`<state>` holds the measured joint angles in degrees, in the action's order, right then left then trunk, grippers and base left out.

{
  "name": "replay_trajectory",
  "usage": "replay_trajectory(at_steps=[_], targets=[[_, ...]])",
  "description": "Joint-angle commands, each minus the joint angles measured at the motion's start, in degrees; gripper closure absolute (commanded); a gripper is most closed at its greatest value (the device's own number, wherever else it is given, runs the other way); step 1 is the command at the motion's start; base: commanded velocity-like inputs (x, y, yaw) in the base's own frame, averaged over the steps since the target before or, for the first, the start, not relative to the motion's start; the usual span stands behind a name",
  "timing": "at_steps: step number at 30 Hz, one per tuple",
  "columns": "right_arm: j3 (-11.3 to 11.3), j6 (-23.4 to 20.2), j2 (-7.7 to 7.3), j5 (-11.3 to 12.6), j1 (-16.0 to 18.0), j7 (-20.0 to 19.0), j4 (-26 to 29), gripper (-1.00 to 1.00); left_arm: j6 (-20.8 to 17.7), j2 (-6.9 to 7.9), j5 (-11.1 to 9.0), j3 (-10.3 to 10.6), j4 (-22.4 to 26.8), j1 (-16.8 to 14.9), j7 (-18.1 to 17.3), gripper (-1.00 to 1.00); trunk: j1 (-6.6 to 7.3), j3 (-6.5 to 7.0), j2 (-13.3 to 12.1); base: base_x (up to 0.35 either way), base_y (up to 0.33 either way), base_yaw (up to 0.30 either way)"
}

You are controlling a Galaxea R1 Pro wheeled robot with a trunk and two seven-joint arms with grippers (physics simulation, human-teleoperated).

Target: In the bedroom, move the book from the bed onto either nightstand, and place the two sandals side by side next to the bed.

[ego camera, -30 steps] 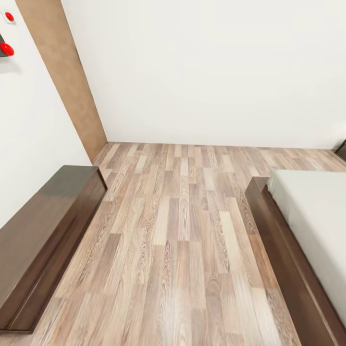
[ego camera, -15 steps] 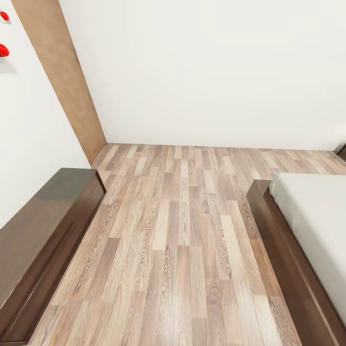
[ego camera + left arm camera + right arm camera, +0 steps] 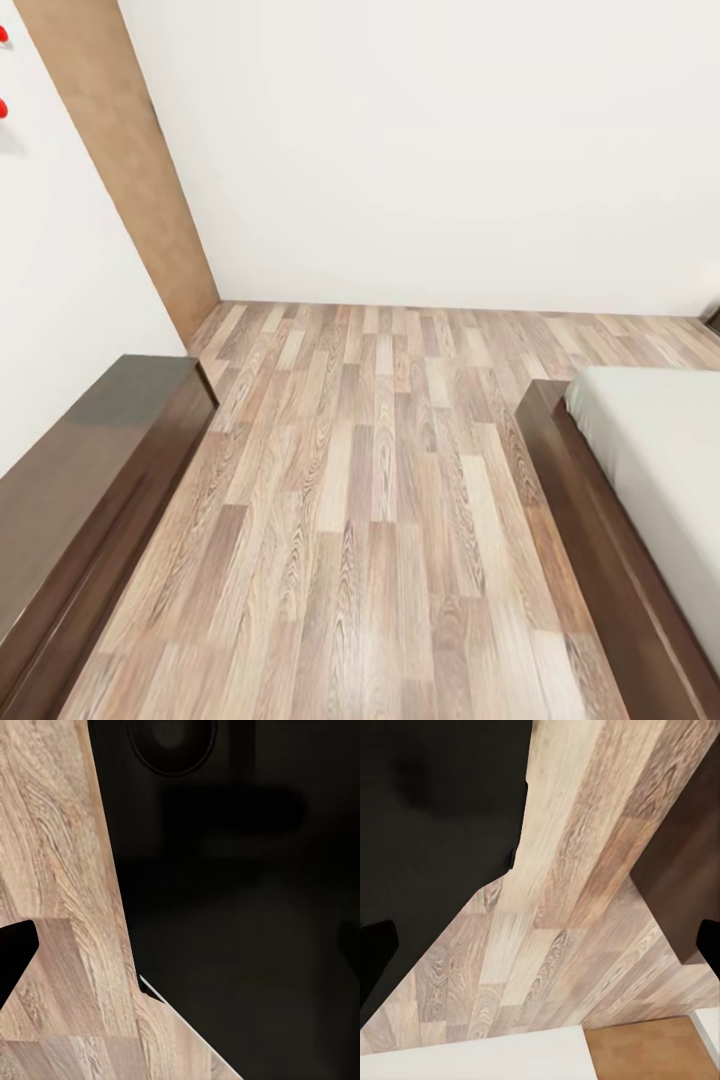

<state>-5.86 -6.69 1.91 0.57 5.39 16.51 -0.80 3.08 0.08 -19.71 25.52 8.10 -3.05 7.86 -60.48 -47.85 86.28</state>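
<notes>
Well off the fingers (image 3: 375,952), the bed (image 3: 560,450) flanks bare floor (image 3: 380,480)

So the floor (image 3: 370,500) runs down the middle. Long low cabinet (image 3: 90,500) on the left (along the wall), bed (image 3: 640,480) on the right.

Wood-plank floor (image 3: 380,520) w/ grain, glossy dark wood cabinet (image 3: 80,480), matt off-white mattress (image 3: 660,470)

No writing, label, brand or number can be read anywhere. The white wall (image 3: 420,150) above the plank floor (image 3: 380,520) is blank.
</notes>
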Motion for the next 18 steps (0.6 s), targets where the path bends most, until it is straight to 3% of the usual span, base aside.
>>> replay_trajectory(at_steps=[1,18], targets=[[-0.47,-0.25,0.02,0.05,0.05,0.19,-0.08,-1.0,0.18,0.01,-0.5,0.49,-0.01,-0.02,0.23,-1.0,-0.01,-0.03,0.01,0.12,0.0,0.0],[-0.47,-0.25,0.02,0.05,0.05,0.19,-0.08,-1.0,0.16,0.01,-0.5,0.49,-0.01,-0.02,0.23,-1.0,-0.01,-0.03,0.01,0.12,0.0,0.0]])
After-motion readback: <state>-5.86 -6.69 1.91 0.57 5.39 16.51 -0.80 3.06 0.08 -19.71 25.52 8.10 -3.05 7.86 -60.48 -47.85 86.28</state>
